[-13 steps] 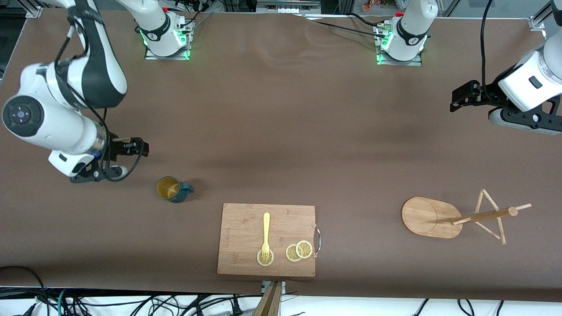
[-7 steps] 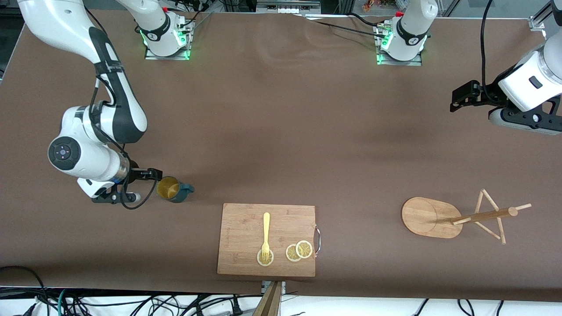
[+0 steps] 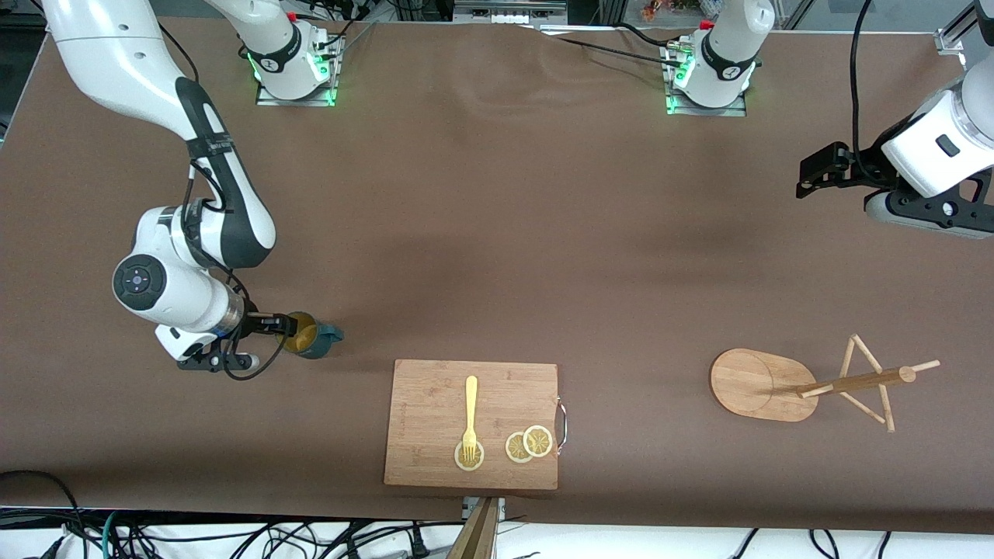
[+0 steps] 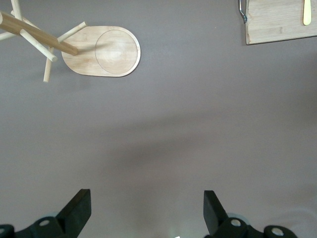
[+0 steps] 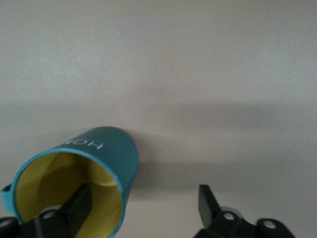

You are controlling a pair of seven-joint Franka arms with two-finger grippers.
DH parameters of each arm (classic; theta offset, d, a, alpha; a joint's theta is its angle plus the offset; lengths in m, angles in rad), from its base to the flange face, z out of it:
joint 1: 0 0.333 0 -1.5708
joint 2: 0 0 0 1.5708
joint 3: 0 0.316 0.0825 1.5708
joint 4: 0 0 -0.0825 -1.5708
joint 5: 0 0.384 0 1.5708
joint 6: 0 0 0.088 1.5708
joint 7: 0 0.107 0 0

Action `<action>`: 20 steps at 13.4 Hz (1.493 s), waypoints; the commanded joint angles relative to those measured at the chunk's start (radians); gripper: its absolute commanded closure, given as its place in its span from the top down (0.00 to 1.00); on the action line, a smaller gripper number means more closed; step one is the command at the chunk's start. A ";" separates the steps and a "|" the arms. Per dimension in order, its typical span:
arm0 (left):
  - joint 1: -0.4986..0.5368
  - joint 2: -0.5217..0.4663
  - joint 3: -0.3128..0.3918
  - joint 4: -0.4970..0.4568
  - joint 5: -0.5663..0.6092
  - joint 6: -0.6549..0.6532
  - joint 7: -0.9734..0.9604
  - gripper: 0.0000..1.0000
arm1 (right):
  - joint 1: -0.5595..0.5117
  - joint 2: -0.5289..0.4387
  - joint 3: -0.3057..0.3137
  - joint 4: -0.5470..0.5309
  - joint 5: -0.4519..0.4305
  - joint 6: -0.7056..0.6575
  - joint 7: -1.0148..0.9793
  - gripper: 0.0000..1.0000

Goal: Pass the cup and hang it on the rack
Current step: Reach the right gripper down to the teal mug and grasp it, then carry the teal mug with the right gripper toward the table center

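One finger of the right pincer [image 5: 141, 210] seemingly inside ribbed teal cup [image 5: 106, 151], jaws spread wide.

A dark teal, ribbed cup [image 3: 309, 335] is showing a yellow inside and pale lettering on the brown table [image 3: 497, 233], while a yellow fork [image 3: 470, 419] is lying on the light wooden board [image 3: 435, 404] beside the pale wooden rack [image 3: 765, 384].

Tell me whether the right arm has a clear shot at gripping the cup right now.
Probably yes. The right gripper is already at the cup, with one finger inside the rim and the other outside the wall. Nothing stands between them.
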 commanded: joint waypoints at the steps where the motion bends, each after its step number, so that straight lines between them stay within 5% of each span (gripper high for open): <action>1: 0.001 0.012 -0.001 0.030 0.015 -0.011 -0.010 1.00 | 0.000 0.017 0.012 0.013 0.019 0.019 0.006 0.47; 2: 0.001 0.012 -0.001 0.030 0.015 -0.011 -0.012 1.00 | 0.001 0.017 0.013 0.013 0.019 0.017 0.019 0.14; 3: 0.001 0.012 -0.001 0.030 0.015 -0.011 -0.010 1.00 | 0.004 0.017 0.019 0.012 0.017 0.016 0.044 0.00; 8: 0.001 0.012 -0.001 0.030 0.015 -0.011 -0.010 1.00 | 0.085 0.016 0.036 0.038 0.039 0.008 0.114 0.00; 10: 0.001 0.012 -0.001 0.030 0.015 -0.011 -0.010 1.00 | 0.128 0.013 0.093 0.077 0.097 -0.001 0.173 0.00; 13: 0.001 0.012 0.000 0.030 0.015 -0.010 -0.010 1.00 | 0.272 0.022 0.096 0.122 0.090 -0.007 0.335 0.00; 20: 0.001 0.012 0.000 0.030 0.015 -0.011 -0.010 1.00 | 0.602 0.229 0.082 0.399 0.019 -0.032 0.740 0.00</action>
